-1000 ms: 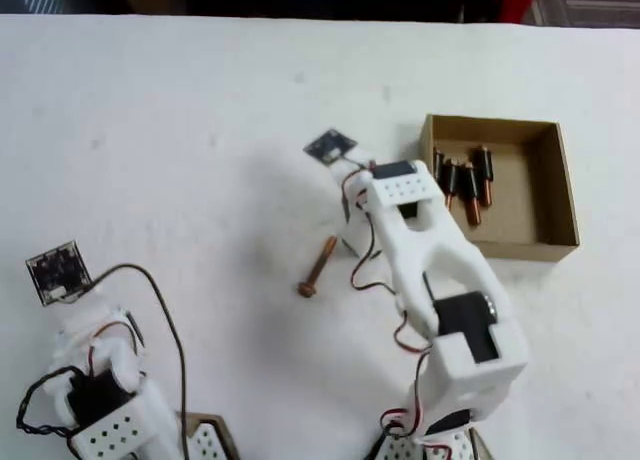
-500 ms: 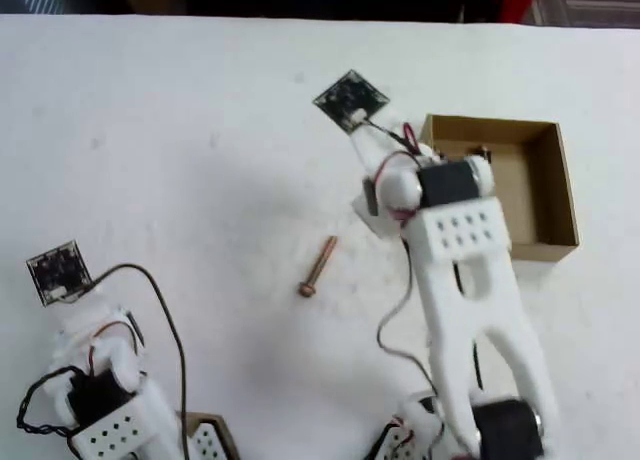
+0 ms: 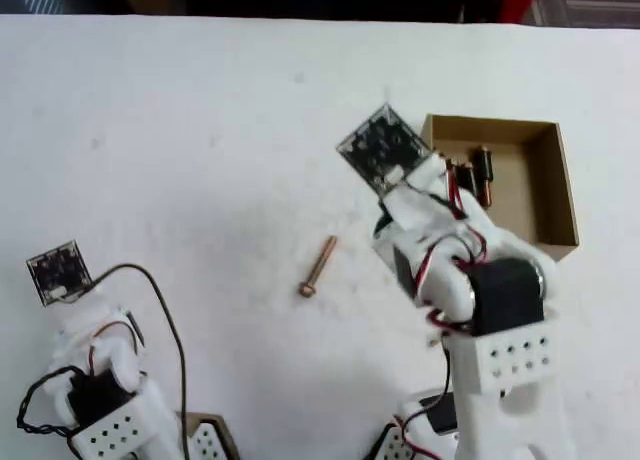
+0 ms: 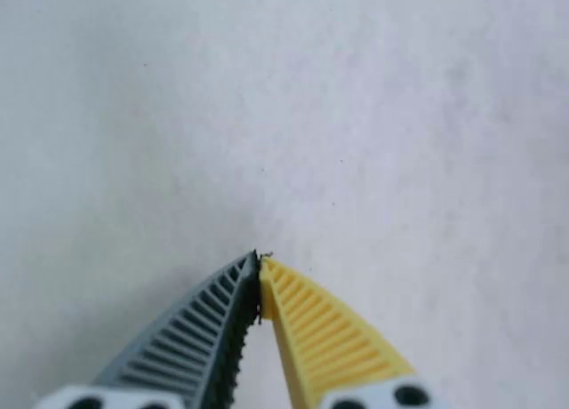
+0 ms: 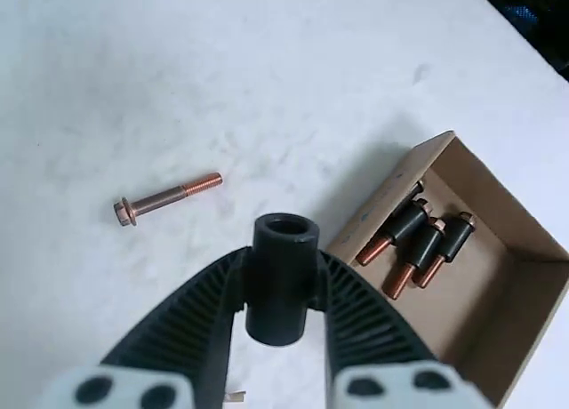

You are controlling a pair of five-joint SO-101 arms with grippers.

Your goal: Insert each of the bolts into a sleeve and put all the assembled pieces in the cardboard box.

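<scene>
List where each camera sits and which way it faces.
High view: fixed overhead, looking down on white table, left arm, right arm, copper bolt, cardboard box.
Left wrist: on left arm, facing table past shut grey-and-yellow tool.
Right wrist: on right arm, past black tool clamping black cylindrical sleeve.
Shared: high and right wrist show bolt, box.

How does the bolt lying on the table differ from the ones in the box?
The loose bolt is bare copper along its whole length; the boxed bolts each wear a black sleeve. The loose bolt lies alone on the table; the boxed bolts lie side by side inside the cardboard box. Both share the copper colour.
</scene>
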